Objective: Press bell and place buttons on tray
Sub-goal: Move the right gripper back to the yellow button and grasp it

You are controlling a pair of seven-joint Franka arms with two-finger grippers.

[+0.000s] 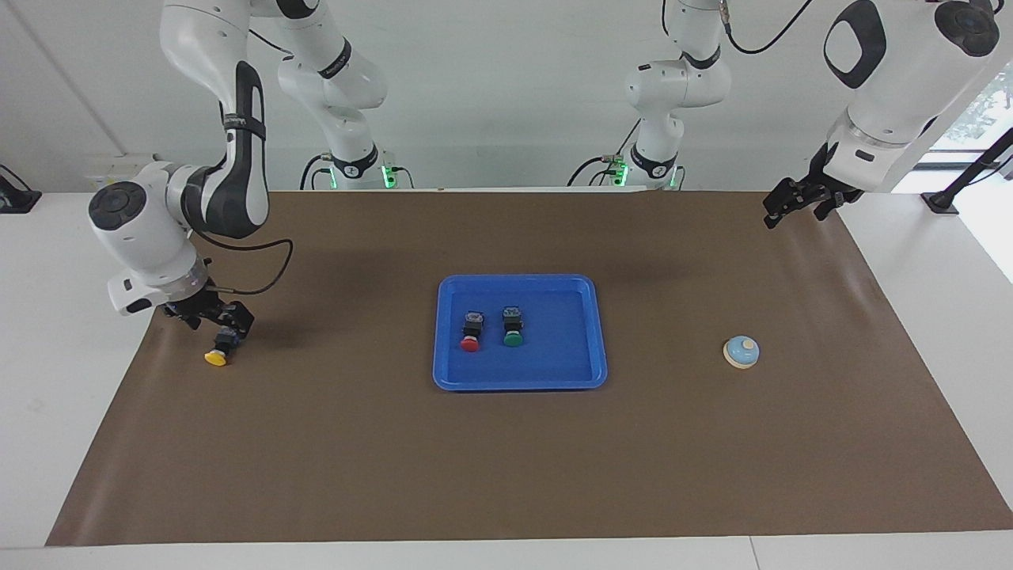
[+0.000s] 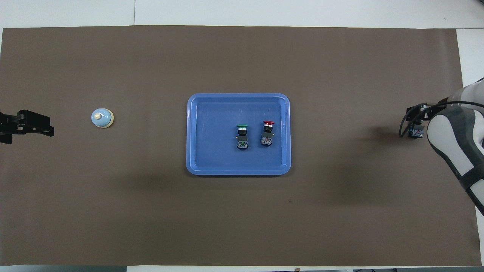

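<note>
The blue tray (image 1: 443, 332) (image 2: 193, 132) lies mid-table. The red button (image 1: 471, 332) (image 2: 267, 133) and the green button (image 1: 513, 327) (image 2: 242, 136) lie side by side in it. My right gripper (image 1: 227, 332) (image 2: 416, 126) is low over the mat at the right arm's end, open over the black body of the yellow button (image 1: 216, 357), which lies on the mat. The bell (image 1: 741, 351) (image 2: 102, 118) stands toward the left arm's end. My left gripper (image 1: 798, 215) (image 2: 26, 125) hangs open and empty over the mat's edge at that end, apart from the bell.
A brown mat (image 1: 506, 475) covers the table, with white tabletop around it. The right arm's elbow (image 2: 457, 143) leans over the mat's edge in the overhead view.
</note>
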